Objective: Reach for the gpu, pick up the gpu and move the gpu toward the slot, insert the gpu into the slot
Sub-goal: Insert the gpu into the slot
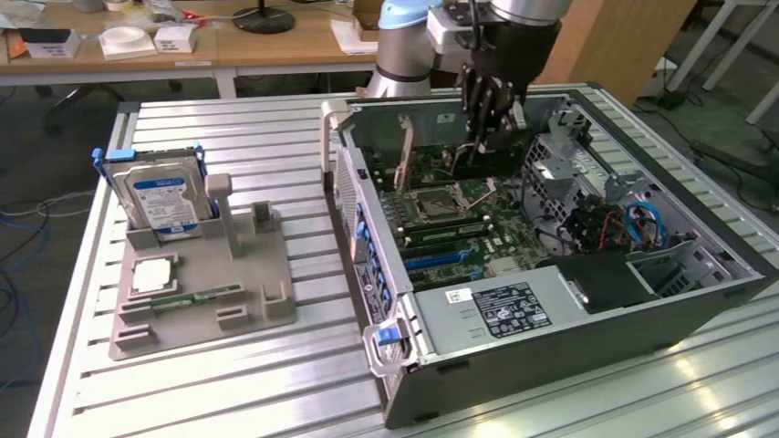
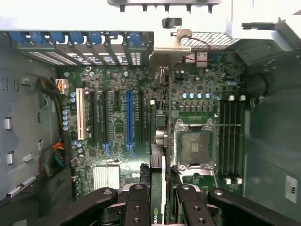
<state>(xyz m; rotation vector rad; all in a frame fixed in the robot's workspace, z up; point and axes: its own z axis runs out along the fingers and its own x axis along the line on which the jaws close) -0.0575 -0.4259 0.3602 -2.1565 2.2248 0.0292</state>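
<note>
Before me stands a ribbed silver aluminium table (image 1: pixel 232 128). On it lie an open dark grey metal computer case (image 1: pixel 572 338) and, toward the exterior view's left, a flat grey plastic holder tray (image 1: pixel 182 330), apart.

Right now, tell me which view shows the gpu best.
The wrist view: the gpu runs edge-on, gripped in the claw, with its pale bracket at the far end. In the exterior view it is a dark sliver under the claw.
</note>
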